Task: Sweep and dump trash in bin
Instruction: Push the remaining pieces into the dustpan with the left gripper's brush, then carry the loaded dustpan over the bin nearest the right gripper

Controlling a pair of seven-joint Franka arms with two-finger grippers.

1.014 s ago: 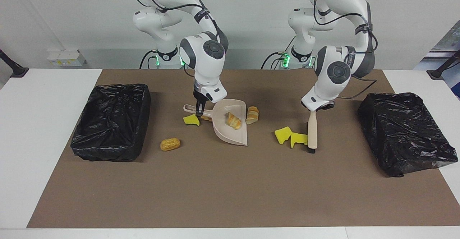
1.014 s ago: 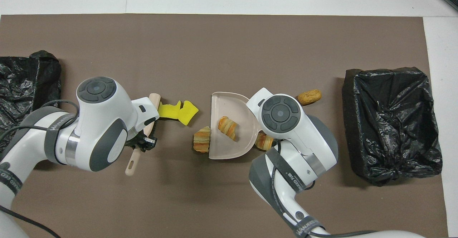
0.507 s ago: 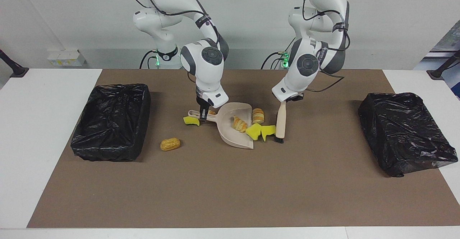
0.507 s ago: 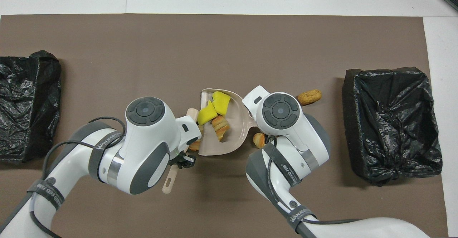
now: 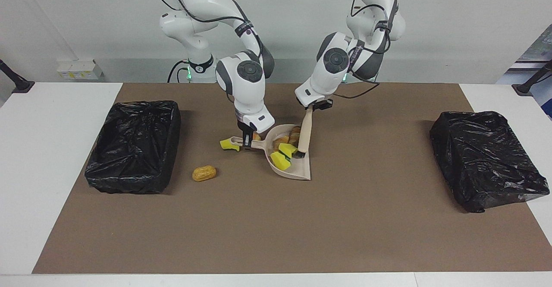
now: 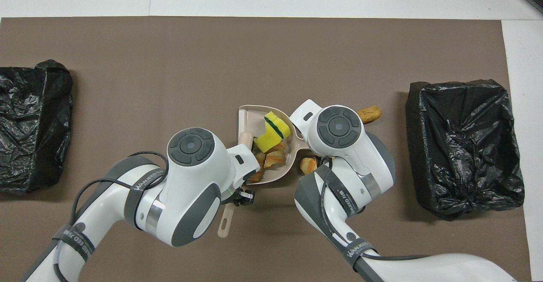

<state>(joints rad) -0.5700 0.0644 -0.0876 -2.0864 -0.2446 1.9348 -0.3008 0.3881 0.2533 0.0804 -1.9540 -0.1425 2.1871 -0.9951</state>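
Note:
The beige dustpan point(image 5: 297, 172) point(image 6: 250, 116) lies mid-mat. My right gripper point(image 5: 246, 140) is shut on its handle. My left gripper point(image 5: 314, 104) point(image 6: 242, 196) is shut on the wooden brush point(image 5: 305, 131) point(image 6: 225, 224), whose bristles rest inside the pan. Of the trash, two yellow sponge wedges point(image 5: 280, 161) point(image 6: 271, 131) and bread bits point(image 5: 294, 136) point(image 6: 273, 158) sit in the pan. Another sponge wedge point(image 5: 228, 145) lies by the handle. One bread bit point(image 6: 307, 164) lies just outside the pan, by the handle. A bread roll point(image 5: 204, 173) point(image 6: 369, 113) lies on the mat toward the right arm's end.
A black-bagged bin point(image 5: 133, 146) point(image 6: 464, 146) stands at the right arm's end of the brown mat. A second one point(image 5: 483, 157) point(image 6: 34, 125) stands at the left arm's end. The arms' wrists crowd close together over the pan.
My left arm dragged the brush toward the right arm's end, pushing two sponge wedges and a bread bit into the dustpan. The dustpan turned slightly and shifted.

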